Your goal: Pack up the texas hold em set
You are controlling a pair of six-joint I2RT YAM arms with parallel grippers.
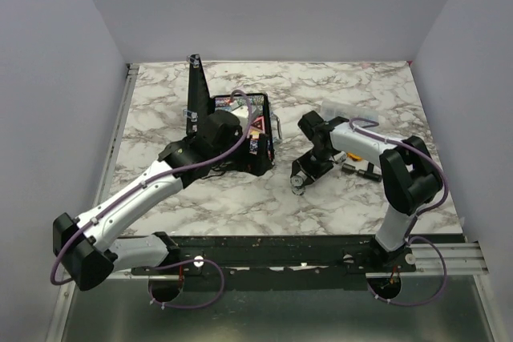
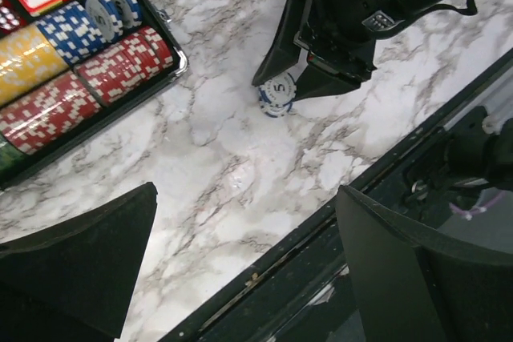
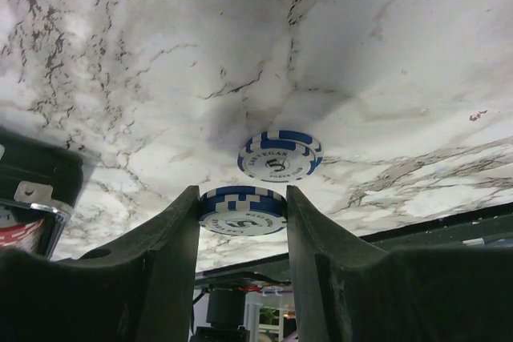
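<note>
— What's nearest?
— A blue-and-white chip (image 3: 242,214) at lower centre, pinched between the right gripper (image 3: 242,198) fingers. A loose chip (image 3: 279,156) lies just beyond it on the marble.
— The left gripper (image 2: 247,196)?
— Spread wide, empty. Its view shows the case (image 2: 96,127) at upper left, with red, yellow and blue chip rows (image 2: 120,62).

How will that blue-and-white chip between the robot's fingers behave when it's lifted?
Probably stiff: the blue chip looks flat and unbent between the right gripper's fingers. Pinched only by its thin rounded rim, it may pivot or slip. If dropped on edge, it would likely roll across the marble table.
</note>
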